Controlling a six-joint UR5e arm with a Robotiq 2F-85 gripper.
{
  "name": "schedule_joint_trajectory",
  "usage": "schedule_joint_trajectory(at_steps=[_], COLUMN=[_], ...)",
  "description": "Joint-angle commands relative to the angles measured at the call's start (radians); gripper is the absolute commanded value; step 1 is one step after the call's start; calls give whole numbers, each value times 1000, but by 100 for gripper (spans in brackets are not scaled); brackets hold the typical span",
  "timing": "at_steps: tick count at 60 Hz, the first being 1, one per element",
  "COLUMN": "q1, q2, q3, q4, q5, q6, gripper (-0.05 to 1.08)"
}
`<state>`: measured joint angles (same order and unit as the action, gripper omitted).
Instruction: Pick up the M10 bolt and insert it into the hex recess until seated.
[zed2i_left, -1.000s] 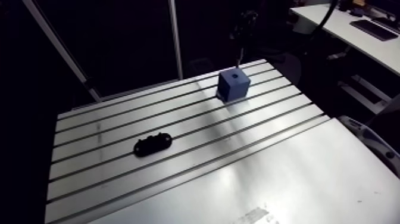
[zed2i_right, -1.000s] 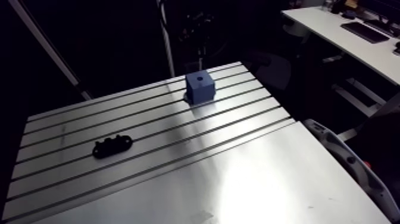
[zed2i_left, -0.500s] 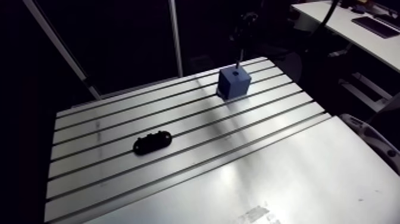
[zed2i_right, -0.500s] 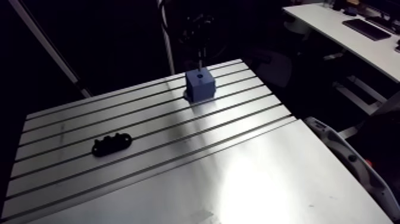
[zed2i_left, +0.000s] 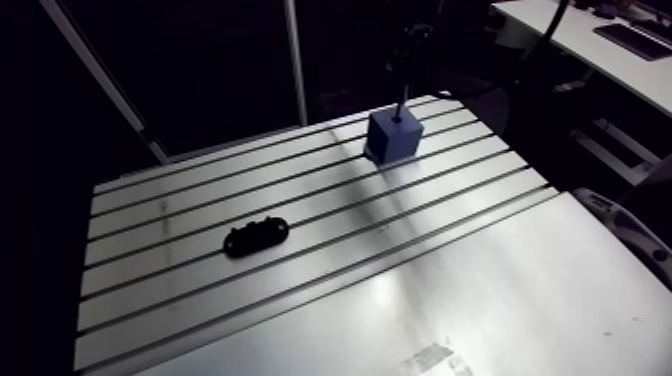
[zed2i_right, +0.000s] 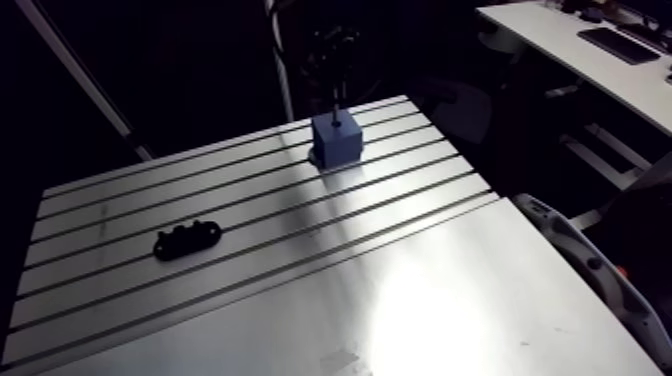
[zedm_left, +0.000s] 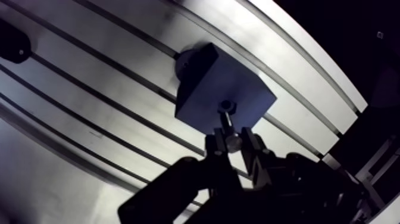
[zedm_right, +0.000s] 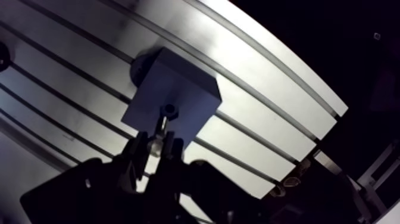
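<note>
Arm view, starting at the left: you have a small black bracket-like part (zed2i_left: 256, 237) lying flat on the slotted aluminium table (zed2i_left: 300, 310), across one of the ribs between two slots, well apart from everything else. Moving right along the table toward its far edge, a blue block (zed2i_left: 392, 138) sits upright on the slats, one top face showing. Directly over it the gripper (zedm_left: 233, 142) comes down out of the dark. Wrist view gives you the detail: its two fingers (zedm_left: 250, 149) are closed almost together, clamped on the head end of the M10 bolt (zedm_left: 227, 122), with only the bolt's width between them. The bolt's shank runs straight out ahead of the fingertips, roughly square to the block's top face. Its tip meets the hex recess (zedm_left: 227, 106), which sits near the middle of that face. Most of the shank is exposed above the block, so the bolt is not yet seated; how far the tip has entered the recess you cannot tell from here.
</note>
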<state>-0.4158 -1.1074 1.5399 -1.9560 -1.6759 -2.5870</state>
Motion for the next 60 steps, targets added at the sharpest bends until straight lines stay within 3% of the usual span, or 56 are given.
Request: schedule_joint_trajectory(at_steps=[1,60], q1=[0,0], q2=[4,31], q3=[-3,-13], q4=[-1,-21], q5=[0,0], q6=[0,-2], gripper=[84,85])
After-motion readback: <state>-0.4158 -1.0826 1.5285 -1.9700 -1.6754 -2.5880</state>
